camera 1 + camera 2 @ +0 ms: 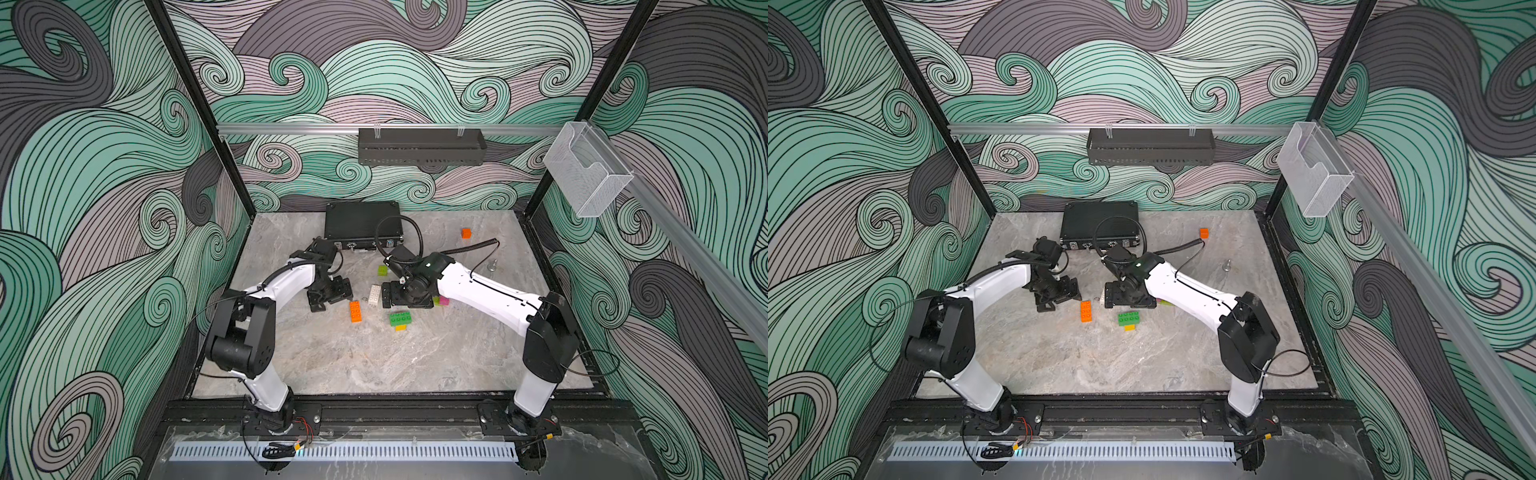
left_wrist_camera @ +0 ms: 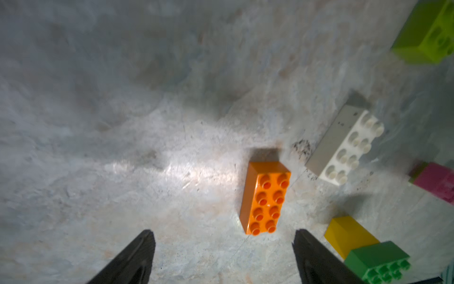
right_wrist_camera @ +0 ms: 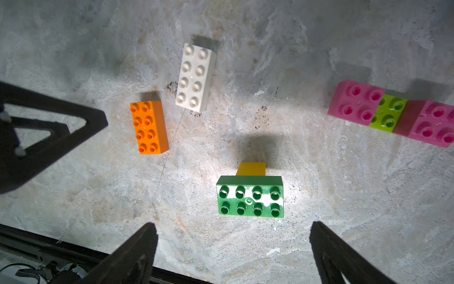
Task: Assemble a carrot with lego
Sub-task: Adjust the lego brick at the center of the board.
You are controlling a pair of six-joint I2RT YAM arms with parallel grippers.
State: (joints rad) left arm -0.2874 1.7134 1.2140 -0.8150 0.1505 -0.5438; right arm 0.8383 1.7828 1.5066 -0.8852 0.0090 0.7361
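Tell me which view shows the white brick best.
The right wrist view: the white brick lies whole, with all eight studs sharp. The left wrist view shows it slanted and softer. A top view shows it tiny.

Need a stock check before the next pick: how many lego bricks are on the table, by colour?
Orange: 2, orange oblong and orange cube
White: 1, white oblong
Dark green: 1, dark green oblong
Yellow: 1, yellow brick joined to it
Lime: 2, lone lime brick and lime brick joining the pinks
Pink: 2, pink brick, second pink brick
Total: 9
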